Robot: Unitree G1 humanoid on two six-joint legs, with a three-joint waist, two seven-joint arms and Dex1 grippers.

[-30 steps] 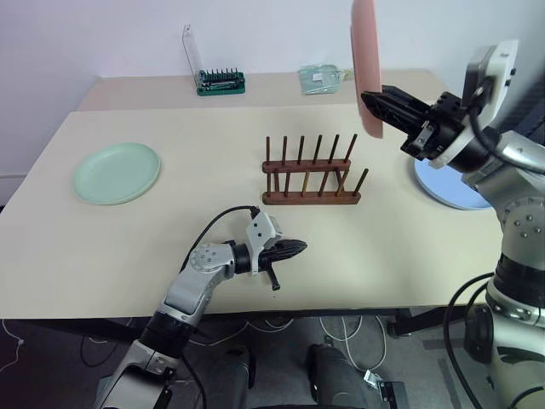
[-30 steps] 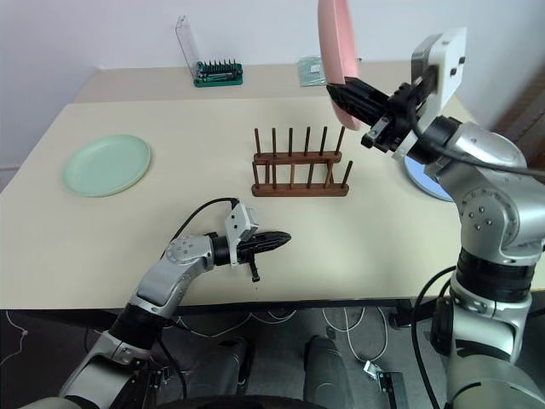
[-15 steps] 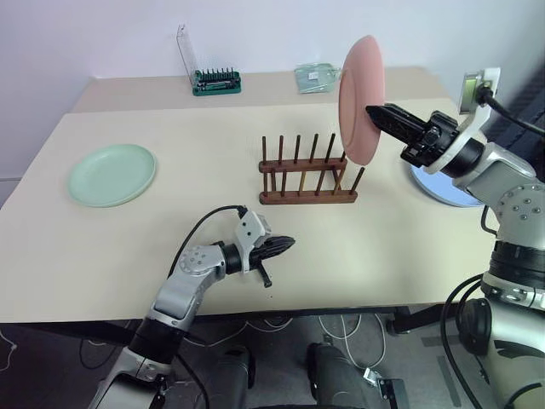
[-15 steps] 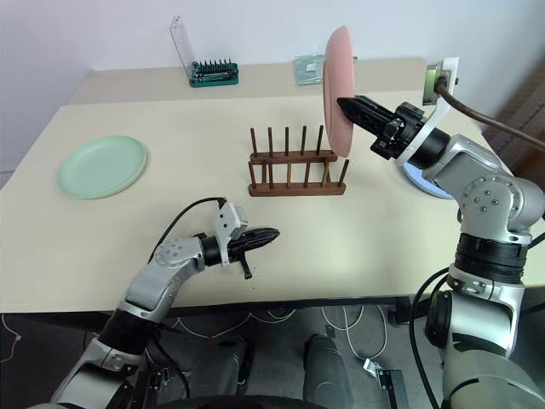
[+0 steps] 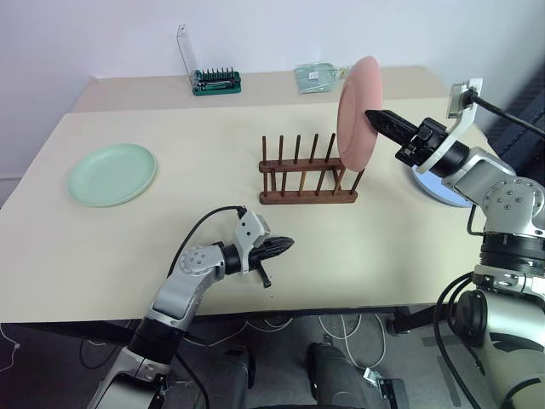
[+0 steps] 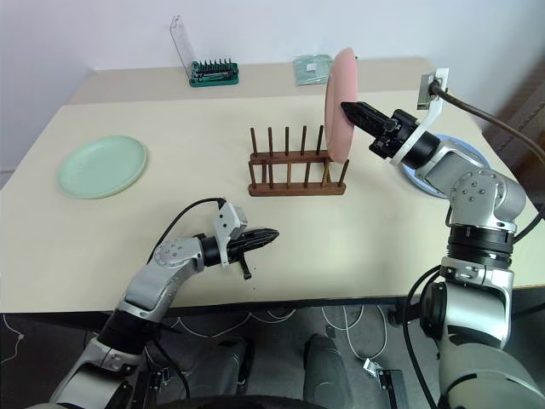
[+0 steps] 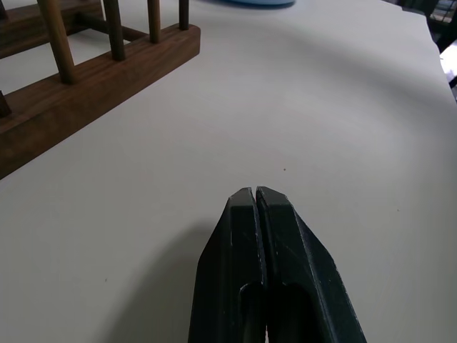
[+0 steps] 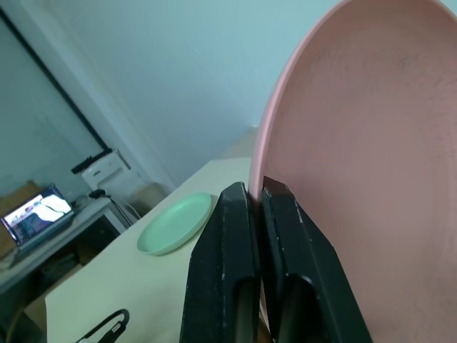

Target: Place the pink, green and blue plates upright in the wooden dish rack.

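Left eye view shows the right gripper (image 8: 255,196) clamped on the rim of the upright pink plate (image 8: 371,157), the rack (image 5: 308,175) just below, while the left gripper (image 7: 255,196) stays clenched, empty.

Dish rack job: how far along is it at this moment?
Done: nothing; the wooden dish rack holds no plate. In hand: the right gripper pinches the pink plate upright over the rack's right end. Left: the green plate and blue plate, both flat on the table.
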